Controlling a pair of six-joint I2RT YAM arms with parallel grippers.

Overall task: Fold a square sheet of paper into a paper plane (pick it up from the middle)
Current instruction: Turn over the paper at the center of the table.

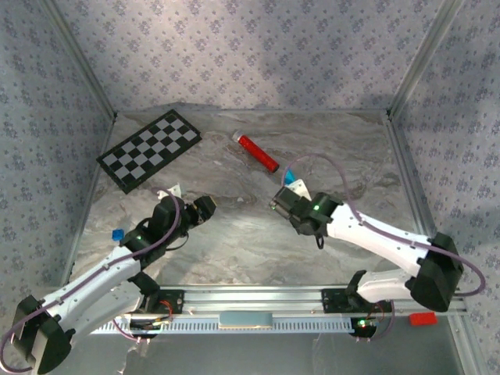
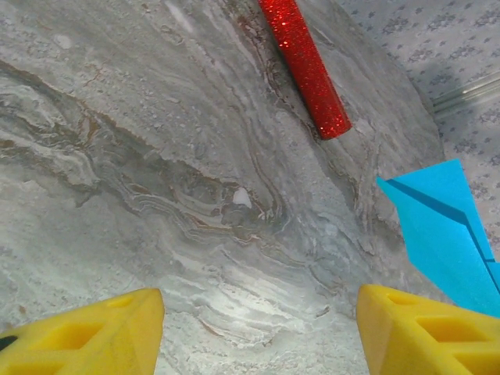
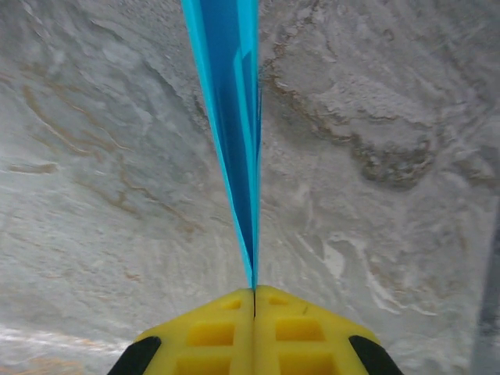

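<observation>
Right wrist view tells me most: my right gripper (image 3: 254,293) has its jaws pressed tight together on one end of the paper plane (image 3: 234,117), and the blue paper runs straight away from them edge-on, its folded layers meeting at the fingertips but spreading apart in a narrow V beyond. I judge that the pinch keeps those layers shut at the fingertips so the folds do not spring wide open. From above, the plane sits just past the near end of the red cylinder (image 1: 258,153), on the side toward my bases, close to it but not touching. I cannot tell whether the plane's lower edge rests on the table (image 1: 234,242) or hangs just clear of it. My left gripper (image 2: 262,312) is spread wide with only bare marble between its jaws, holding nothing. It sits on the near-left side of the cylinder, well apart from it. Its camera looks across at the plane's pointed, layered flank, with the cylinder lying beyond. I read that stance as standing off, ready to take or press a flap if another crease is wanted. The checkerboard (image 1: 148,150) lies flat off to the cylinder's left, clear of the work. The folding looks nearly done.
</observation>
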